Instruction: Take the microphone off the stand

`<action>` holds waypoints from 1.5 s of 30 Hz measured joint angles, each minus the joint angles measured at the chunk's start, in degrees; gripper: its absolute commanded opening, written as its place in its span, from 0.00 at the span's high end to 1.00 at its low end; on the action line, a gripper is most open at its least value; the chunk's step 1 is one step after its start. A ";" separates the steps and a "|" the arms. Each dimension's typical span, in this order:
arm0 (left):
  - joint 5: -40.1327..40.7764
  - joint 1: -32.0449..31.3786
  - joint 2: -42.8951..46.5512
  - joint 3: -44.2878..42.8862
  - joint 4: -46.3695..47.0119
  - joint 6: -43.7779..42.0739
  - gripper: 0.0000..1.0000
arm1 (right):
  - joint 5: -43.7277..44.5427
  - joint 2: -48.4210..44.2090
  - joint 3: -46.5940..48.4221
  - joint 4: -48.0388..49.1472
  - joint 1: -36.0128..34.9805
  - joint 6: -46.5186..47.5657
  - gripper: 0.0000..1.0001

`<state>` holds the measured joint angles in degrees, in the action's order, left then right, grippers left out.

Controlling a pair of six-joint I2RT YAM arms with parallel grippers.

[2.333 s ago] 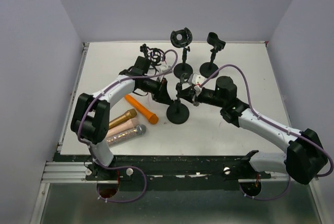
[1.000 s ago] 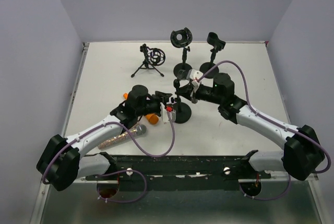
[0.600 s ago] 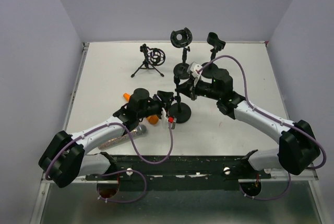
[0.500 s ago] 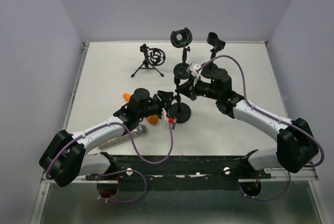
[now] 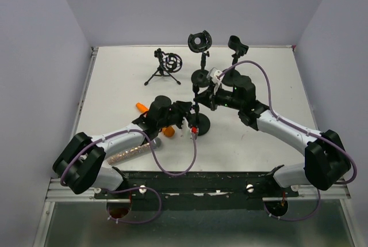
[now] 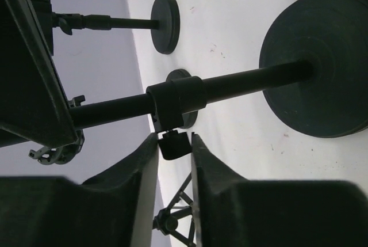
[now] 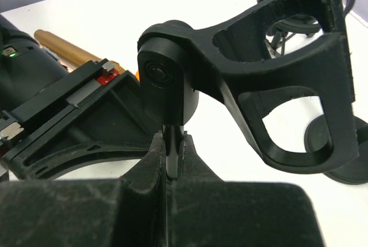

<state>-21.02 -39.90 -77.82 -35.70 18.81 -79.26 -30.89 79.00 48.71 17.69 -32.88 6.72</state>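
Overhead view of a white table (image 5: 115,86) with two robot arms meeting at a round-based microphone stand (image 5: 201,121) near its middle.

The right gripper (image 7: 171,143) is clamped shut on the stand's thin pole, just below the clip (image 7: 253,28). Its wrist camera shows that clip empty, with no microphone in it.

The left gripper (image 6: 173,140) has just moved in. A couple of seconds ago that arm was already at the stand's near left side; it has since turned its wrist and, in the last second, pushed in against the pole while its fingers (image 6: 138,172) narrowed. They now sit against both sides of a small knob (image 6: 173,147) under the collar (image 6: 175,102) on the pole, apparently pinching it.

No microphone is on the stand. Four lie on the table left of it: an orange microphone (image 5: 141,107), a gold microphone (image 7: 63,46) and a pink microphone, all partly hidden under the left arm, and a glittery microphone (image 5: 127,153) nearer the front edge. Which one, if any, belonged to this stand cannot be told.

With the clip bare, the removal itself looks done; both grippers now work on the stand rather than a microphone — likely steadying or adjusting it.

Behind the stand are a small tripod (image 5: 165,65) and two more empty stands.
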 measured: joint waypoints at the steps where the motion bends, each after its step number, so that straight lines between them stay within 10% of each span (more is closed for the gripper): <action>1: 0.15 -0.04 -0.02 -0.37 0.02 0.35 0.83 | 0.00 0.00 -0.07 0.13 0.00 -0.07 0.99; 10: 0.04 1.27 -0.28 -8.57 -12.31 16.94 1.00 | 0.00 -0.33 -0.24 0.37 0.46 -0.15 0.99; 29: -37.16 15.19 -18.25 -31.87 -36.00 76.46 1.00 | -1.57 -1.95 -1.81 0.85 0.48 8.39 0.99; 34: -42.25 15.56 -24.48 -38.10 -41.03 80.85 0.65 | -1.64 -2.82 -2.34 0.04 0.90 8.50 1.00; 45: -30.75 15.41 -14.08 -37.90 -45.09 74.14 0.49 | -1.53 -3.02 -3.04 -0.26 0.81 8.81 0.99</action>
<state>-51.77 -24.49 -91.90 -73.60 -26.28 -5.13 -32.42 75.99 45.67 17.43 -32.08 15.53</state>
